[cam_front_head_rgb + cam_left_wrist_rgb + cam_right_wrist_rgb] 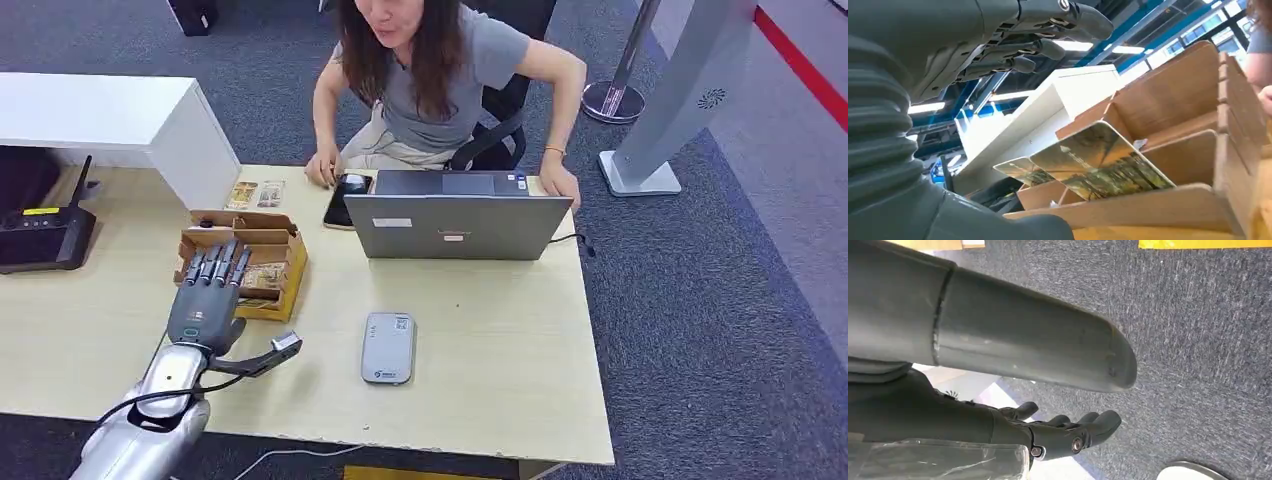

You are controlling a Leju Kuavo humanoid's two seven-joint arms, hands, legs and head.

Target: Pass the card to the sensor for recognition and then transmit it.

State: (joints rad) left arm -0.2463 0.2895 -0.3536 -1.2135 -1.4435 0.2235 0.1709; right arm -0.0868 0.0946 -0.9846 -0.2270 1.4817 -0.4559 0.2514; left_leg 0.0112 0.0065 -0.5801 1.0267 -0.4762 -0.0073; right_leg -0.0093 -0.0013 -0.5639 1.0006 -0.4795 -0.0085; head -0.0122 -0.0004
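Observation:
My left hand (208,300) hovers flat over the near side of a brown cardboard box (283,268) on the desk, its fingers spread and its thumb stuck out to the right, holding nothing. Gold-patterned cards (1098,165) stand tilted inside the box, just below my fingers (1048,47). A grey card sensor (388,347) lies flat on the desk to the right of the box. My right hand (1068,432) hangs beside the body over the carpet, fingers loosely extended and empty.
A grey laptop (455,225) stands behind the sensor with a person (440,70) seated at it. A phone (338,208) and two loose cards (255,194) lie at the desk's far side. A black device (45,235) sits far left beside a white cabinet (120,120).

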